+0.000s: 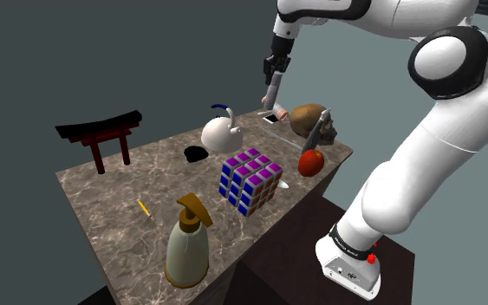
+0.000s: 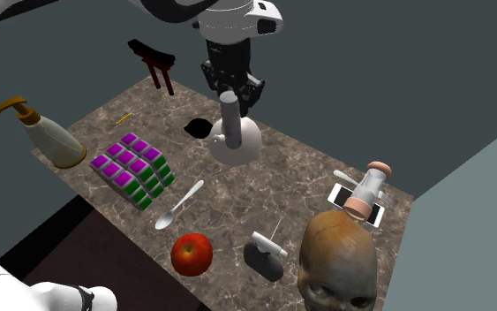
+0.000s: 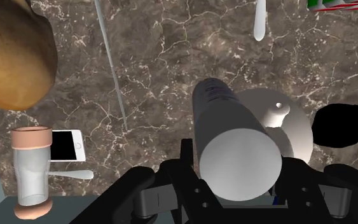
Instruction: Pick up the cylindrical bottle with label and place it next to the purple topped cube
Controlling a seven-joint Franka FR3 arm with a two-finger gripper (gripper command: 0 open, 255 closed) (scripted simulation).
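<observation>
My gripper [image 1: 273, 76] is shut on a plain grey cylindrical bottle [image 1: 272, 94], which it holds well above the marble table [image 1: 129, 195]. In the wrist view the black fingers clasp the bottle [image 3: 231, 137] on both sides, and a faint label shows near its far end. In the second exterior view the bottle [image 2: 229, 119] points down from the gripper [image 2: 230, 88], in front of the white teapot [image 2: 242, 146]. The cube [image 1: 250, 180] has purple top tiles and blue, orange and green sides. It stands near the table's front edge [image 2: 131, 168], clear of the gripper.
A white teapot [image 1: 222, 132], a black lump [image 1: 196, 153], a skull [image 1: 311, 121], an apple [image 1: 311, 161], a soap dispenser [image 1: 187, 247] and a torii gate model [image 1: 103, 139] stand about. A jar [image 2: 367, 190] lies on a phone [image 2: 343, 193]; a spoon [image 2: 180, 205] lies beside the cube.
</observation>
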